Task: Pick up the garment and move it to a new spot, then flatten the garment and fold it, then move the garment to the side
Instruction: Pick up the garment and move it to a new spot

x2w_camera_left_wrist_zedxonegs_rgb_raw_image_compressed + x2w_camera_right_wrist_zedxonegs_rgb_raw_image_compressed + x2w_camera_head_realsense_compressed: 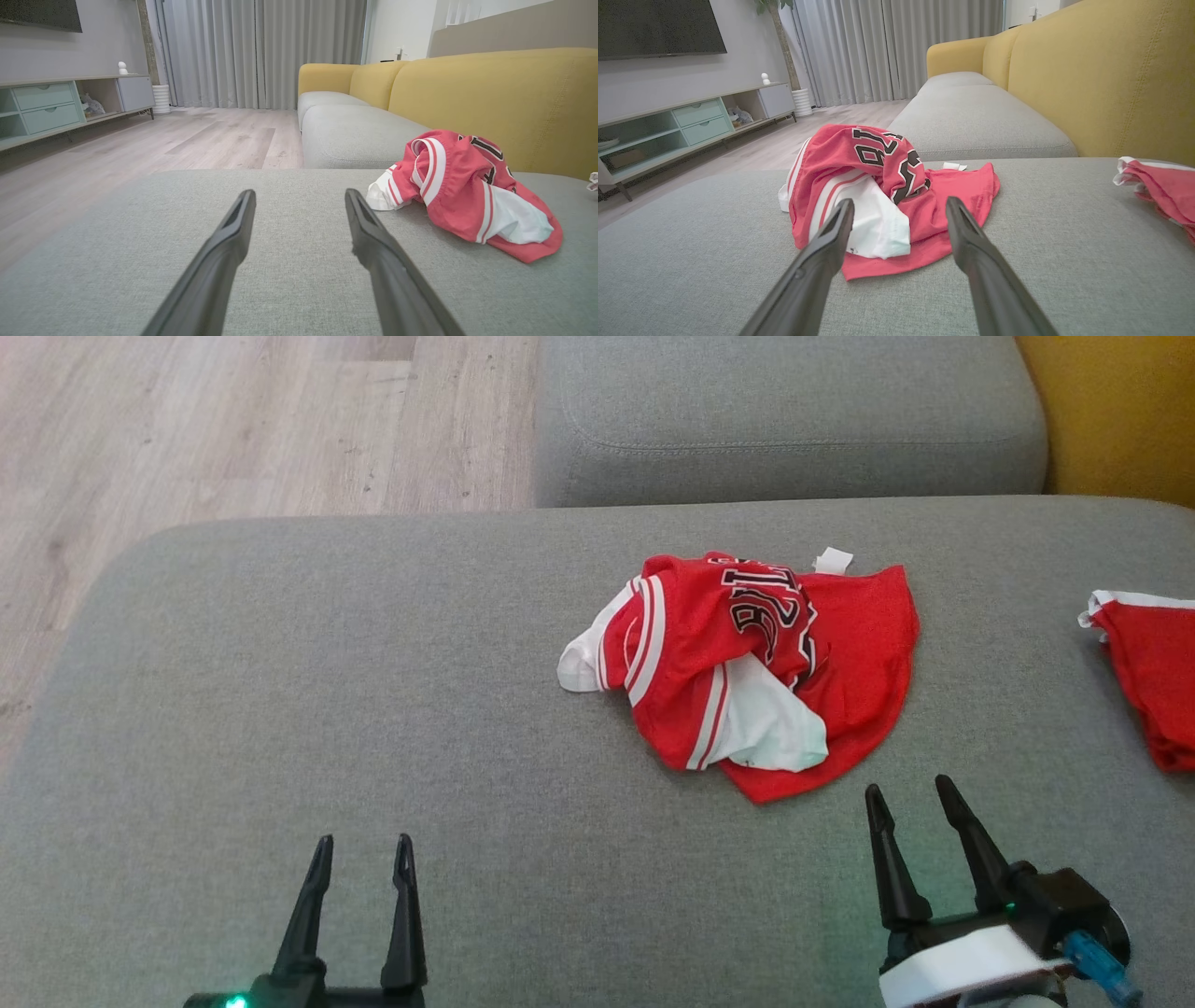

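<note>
The garment is a red jersey with white trim and black lettering, crumpled in a heap on the grey sofa seat. My right gripper stands open just short of its near hem, nothing between the fingers. In the right wrist view the garment lies straight ahead of my right gripper. My left gripper is open over bare cushion, well to the left of the heap. From the left wrist, the garment sits ahead and to the right of my left gripper.
A second red and white cloth lies at the seat's right edge. Another grey cushion sits beyond, with the yellow backrest at the far right. Wooden floor drops off to the left and far left.
</note>
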Available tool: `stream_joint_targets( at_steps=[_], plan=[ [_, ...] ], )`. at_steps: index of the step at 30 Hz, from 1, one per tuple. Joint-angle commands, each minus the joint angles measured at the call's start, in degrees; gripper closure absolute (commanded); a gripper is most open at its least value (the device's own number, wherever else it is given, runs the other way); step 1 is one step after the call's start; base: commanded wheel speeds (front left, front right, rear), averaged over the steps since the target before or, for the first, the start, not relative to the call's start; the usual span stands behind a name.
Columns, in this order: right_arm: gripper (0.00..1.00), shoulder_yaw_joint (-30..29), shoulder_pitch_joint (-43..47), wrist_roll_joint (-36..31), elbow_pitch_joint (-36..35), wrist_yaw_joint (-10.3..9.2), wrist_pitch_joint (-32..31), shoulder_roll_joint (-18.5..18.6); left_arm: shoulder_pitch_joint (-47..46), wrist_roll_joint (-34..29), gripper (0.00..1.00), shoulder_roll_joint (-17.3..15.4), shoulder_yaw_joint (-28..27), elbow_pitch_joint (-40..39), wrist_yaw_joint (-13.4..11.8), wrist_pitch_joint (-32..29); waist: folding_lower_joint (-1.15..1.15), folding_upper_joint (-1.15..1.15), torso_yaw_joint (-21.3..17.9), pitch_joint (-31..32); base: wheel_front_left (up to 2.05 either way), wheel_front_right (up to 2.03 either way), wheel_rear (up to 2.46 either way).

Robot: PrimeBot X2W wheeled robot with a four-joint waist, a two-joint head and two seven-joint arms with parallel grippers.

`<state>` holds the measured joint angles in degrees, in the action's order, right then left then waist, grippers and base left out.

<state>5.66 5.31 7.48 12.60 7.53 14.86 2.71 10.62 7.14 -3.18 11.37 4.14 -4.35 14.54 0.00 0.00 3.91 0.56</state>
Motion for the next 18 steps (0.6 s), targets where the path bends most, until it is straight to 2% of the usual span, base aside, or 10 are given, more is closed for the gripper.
stream_joint_targets(
  at_steps=[1, 18],
  plan=[
    [0.00, 1.20, -1.30, -0.65, -1.88, -0.04, 0.14, 0.17, -1.94, -0.72, 0.00, 0.30, -1.63, -1.82, -0.62, 0.46, 0.00, 0.00, 0.00, 0.02, 0.00, 0.00, 0.00],
    [0.00, 2.11, -1.22, -0.94, -1.64, -0.04, 0.14, 0.17, -1.26, -4.04, 0.00, 0.30, -1.90, -1.06, -2.18, 0.46, 0.00, 0.00, -0.31, 0.13, 0.00, 0.00, 0.00]
  ],
)
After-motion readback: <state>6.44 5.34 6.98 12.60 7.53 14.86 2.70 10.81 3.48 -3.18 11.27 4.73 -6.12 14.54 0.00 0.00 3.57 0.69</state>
